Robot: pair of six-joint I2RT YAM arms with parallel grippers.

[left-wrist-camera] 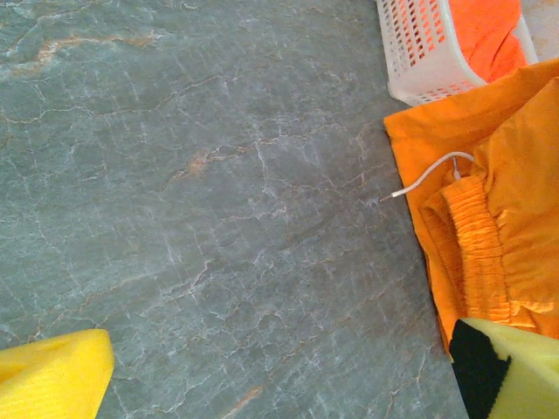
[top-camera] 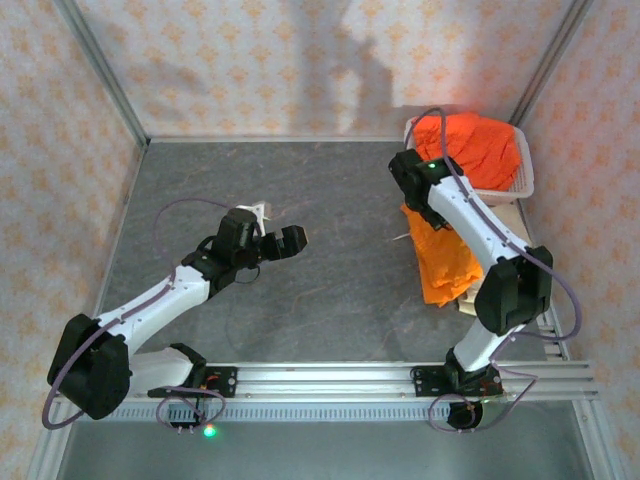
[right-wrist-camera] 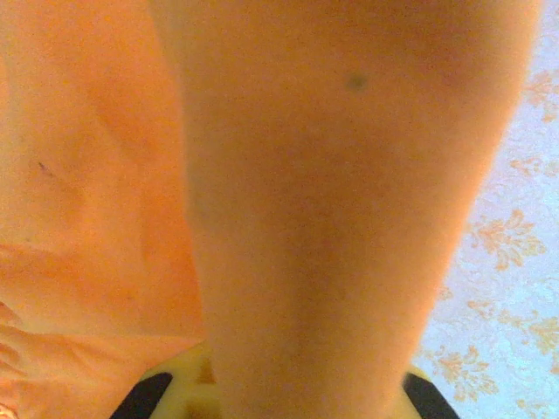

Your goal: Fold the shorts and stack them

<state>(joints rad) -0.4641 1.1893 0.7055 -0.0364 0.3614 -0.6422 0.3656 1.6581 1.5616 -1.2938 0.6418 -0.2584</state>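
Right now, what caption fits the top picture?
Right gripper holds orange shorts near the basket; left gripper hovers open above the table.

The left white-and-black jointed arm (top-camera: pixel 150 300) stretches from its base at the near left corner diagonally up and to the right, ending in a black wrist (top-camera: pixel 235 240). Its two-finger left gripper (left-wrist-camera: pixel 279 384) stands wide apart: one yellow foam-padded finger (left-wrist-camera: pixel 52 375) sits at the lower left of the wrist view, and its partner at the lower right. The right white-and-black jointed arm (top-camera: pixel 470 215) rises from its base to a bulky black elbow (top-camera: pixel 515 290), and from there the forearm runs up and to the left. The right gripper (right-wrist-camera: pixel 284 397) is closed, its pads pinching bright orange cloth shorts (right-wrist-camera: pixel 306 218).
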